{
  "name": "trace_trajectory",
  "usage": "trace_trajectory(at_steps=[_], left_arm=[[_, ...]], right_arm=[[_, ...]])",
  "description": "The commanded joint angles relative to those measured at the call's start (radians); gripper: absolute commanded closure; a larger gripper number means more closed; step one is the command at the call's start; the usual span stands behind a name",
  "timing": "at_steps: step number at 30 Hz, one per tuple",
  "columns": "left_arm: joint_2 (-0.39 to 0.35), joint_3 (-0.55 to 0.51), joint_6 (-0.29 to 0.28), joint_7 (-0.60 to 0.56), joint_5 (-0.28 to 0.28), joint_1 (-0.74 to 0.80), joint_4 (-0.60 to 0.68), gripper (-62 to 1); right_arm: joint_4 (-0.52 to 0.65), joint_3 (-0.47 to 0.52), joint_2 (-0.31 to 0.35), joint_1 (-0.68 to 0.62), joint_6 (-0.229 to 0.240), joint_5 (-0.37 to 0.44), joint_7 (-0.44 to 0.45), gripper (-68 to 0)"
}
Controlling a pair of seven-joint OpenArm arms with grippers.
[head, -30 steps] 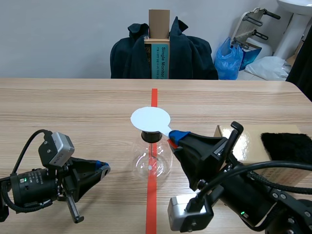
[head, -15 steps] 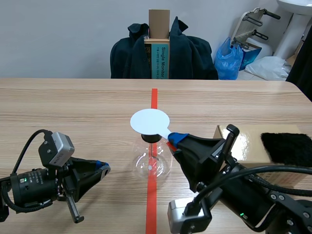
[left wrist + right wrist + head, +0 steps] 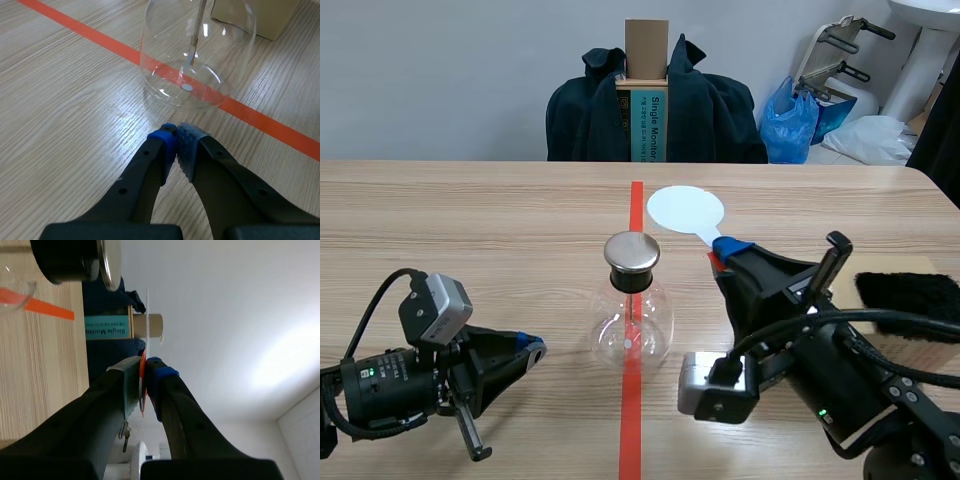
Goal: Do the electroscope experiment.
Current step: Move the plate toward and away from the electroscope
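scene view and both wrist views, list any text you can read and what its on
"Single Monito": dark letters running down the teal label on the cardboard box behind the table; the end is cut off at the table edge. It also shows in the right wrist view.
Smaller print beside it: too small to read.
Flask and white disc: no text.

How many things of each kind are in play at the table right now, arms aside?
Glass flask with metal cap: 1
White disc paddle, held in the right gripper: 1
Cardboard box: 1
Black cloth: 1
Total: 4
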Motion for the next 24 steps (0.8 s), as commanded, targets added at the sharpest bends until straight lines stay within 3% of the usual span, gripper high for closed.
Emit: trace_trajectory(at_steps=[1,8,14,24], left_arm=[[0.003,-0.005,0.0,-0.011,-0.014,-0.005,0.02,-2.7],[0.003,-0.005,0.0,-0.012,-0.014,-0.005,0.02,-2.7],[0.003,-0.005,0.0,-0.013,-0.014,-0.005,0.02,-2.7],[0.003,-0.005,0.0,-0.014,-0.014,-0.005,0.02,-2.7]], right_arm=[[0.012,0.01,0.014,0.017,-0.007,0.003,-0.026,-0.8],[0.012,0.009,0.014,0.017,-0.006,0.007,-0.123,-0.8],[0.012,0.009,0.014,0.017,0.008,0.007,-0.142,-0.8],[0.012,0.008,0.013,0.017,0.008,0.007,0.031,-0.8]])
